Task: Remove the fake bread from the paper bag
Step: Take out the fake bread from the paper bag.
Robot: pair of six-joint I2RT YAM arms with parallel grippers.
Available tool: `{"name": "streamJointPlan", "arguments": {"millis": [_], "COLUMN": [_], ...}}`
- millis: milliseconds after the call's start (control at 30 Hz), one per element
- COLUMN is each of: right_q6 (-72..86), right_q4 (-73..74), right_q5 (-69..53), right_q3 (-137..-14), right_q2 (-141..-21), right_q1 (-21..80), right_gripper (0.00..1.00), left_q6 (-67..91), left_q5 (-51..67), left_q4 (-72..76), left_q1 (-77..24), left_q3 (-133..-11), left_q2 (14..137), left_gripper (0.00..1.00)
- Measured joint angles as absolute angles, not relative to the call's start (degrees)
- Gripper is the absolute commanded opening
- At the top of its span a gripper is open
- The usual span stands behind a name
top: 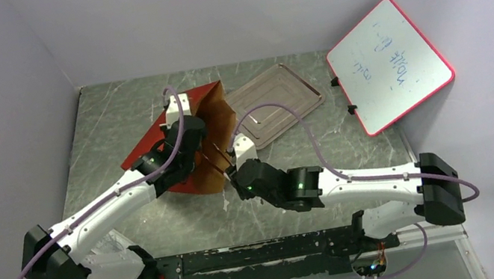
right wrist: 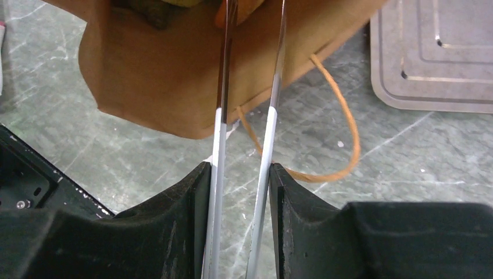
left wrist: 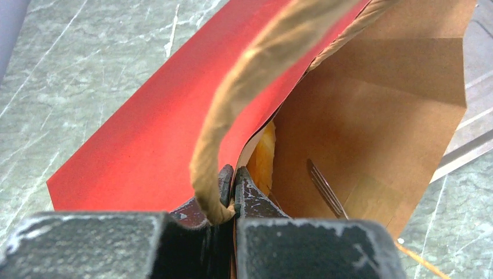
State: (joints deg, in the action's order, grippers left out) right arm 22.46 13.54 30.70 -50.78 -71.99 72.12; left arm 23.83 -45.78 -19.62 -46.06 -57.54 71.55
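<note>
Squeezing smooth tongs (right wrist: 273, 133), right end effector (right wrist: 239, 171) is risking bread (left wrist: 264, 157) slipping; left end effector (left wrist: 234, 189) is pinching the bag (left wrist: 145, 133) ahead.

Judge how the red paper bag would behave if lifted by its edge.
Probably floppy: the paper bag creases and bows where the left gripper pinches its edge. Probably light, so it may slide on the smooth table rather than stay put.

**Paper, cord and metal**

You see the paper bag (left wrist: 145, 133) matt red outside and dull kraft brown inside. Its cord handle (left wrist: 232, 104) looks like rough, twisted fibre. Reaching into the bag, the tongs (right wrist: 218, 145) gleam as polished metal. Beside the bag, the tray (top: 275, 100) is smooth grey metal.
</note>
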Motion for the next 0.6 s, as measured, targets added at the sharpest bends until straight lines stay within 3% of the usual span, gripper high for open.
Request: {"name": "streamJointPlan", "arguments": {"millis": [600], "right_q6": [25.12], "right_q4": [6.74], "right_q5": [28.25], "right_q3": [-50.72], "right_q2": [-76.34], "right_q1": [72.12], "right_gripper": [0.43], "left_q6": [26.41], "left_q5": [-44.71], "left_q4": [-21.30], "left_q1": [-46.65], "left_q3": [-56.16], "left_q2": [71.18], "left_gripper": [0.07]}}
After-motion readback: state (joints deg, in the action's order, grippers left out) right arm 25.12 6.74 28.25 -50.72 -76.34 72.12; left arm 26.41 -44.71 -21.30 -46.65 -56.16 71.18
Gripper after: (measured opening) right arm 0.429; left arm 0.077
